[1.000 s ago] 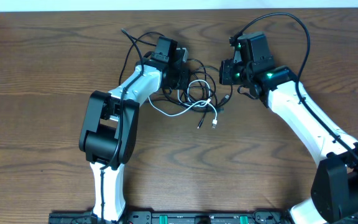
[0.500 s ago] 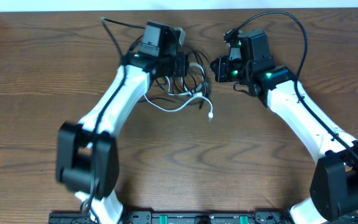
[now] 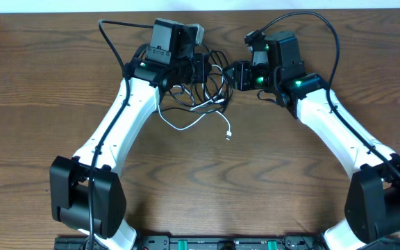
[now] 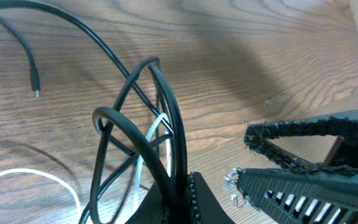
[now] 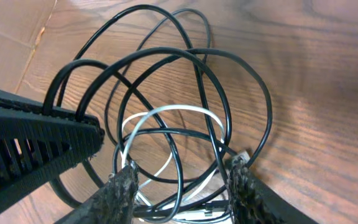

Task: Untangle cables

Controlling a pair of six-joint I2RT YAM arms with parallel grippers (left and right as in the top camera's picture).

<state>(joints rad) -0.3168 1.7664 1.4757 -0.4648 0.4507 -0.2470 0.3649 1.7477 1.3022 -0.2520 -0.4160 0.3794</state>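
The overhead camera hung above the brown wood-grain table (image 3: pixel 40 139) and looked straight down. It was far enough off to hold the white left arm (image 3: pixel 113 128) and the white right arm (image 3: pixel 339 130), with their bases at the near edge. The left wrist camera sat well above the wood, close to the tangle of thin black and white cables (image 3: pixel 212 85). The right wrist camera, equally close, looked down past the right gripper (image 5: pixel 182 171) onto the same tangle. All three views shared that tangle and the wood around it.

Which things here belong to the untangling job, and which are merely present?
Job: black cable; white cable; left gripper, holding the black cable; right gripper, open around the loops.
Not the job: thick black wires fixed to the arms; wooden table.
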